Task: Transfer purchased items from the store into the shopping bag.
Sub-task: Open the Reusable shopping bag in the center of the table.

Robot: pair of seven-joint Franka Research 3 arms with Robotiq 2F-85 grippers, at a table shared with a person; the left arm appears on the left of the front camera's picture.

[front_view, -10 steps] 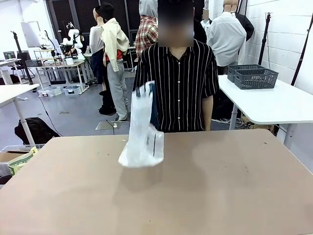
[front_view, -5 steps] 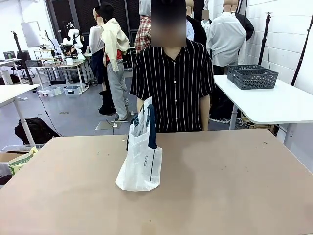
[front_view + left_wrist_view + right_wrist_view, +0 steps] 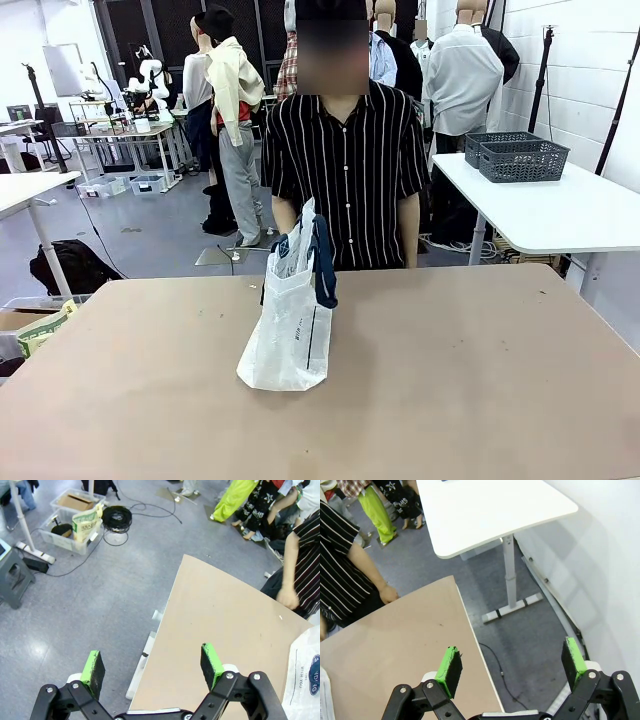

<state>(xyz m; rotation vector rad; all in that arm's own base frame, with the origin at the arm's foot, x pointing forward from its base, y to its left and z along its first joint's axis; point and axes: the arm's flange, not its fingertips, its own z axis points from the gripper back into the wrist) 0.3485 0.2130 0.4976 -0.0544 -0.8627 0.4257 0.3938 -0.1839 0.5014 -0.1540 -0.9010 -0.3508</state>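
The shopping bag (image 3: 290,325), translucent white with navy handles and black print, stands upright on the tan table (image 3: 480,380), left of centre and toward the far side. Nobody is holding it. Its edge also shows in the left wrist view (image 3: 306,675) and as a sliver in the right wrist view (image 3: 323,696). The person stands behind the table with one hand (image 3: 287,598) and the other hand (image 3: 389,594) down at the far edge. My left gripper (image 3: 152,664) hangs open over the table's left edge. My right gripper (image 3: 511,663) hangs open past the right edge. Both hold nothing. The purchased items are out of view.
Two dark grey mesh baskets (image 3: 515,155) sit on a white side table (image 3: 560,215) to the right, also seen as the white table (image 3: 490,510). On the floor to the left lie bins (image 3: 75,517) and a cable coil (image 3: 116,516).
The person lowered the bag onto the table, let go of it and straightened up with the arms down. The bag now stands on its own.
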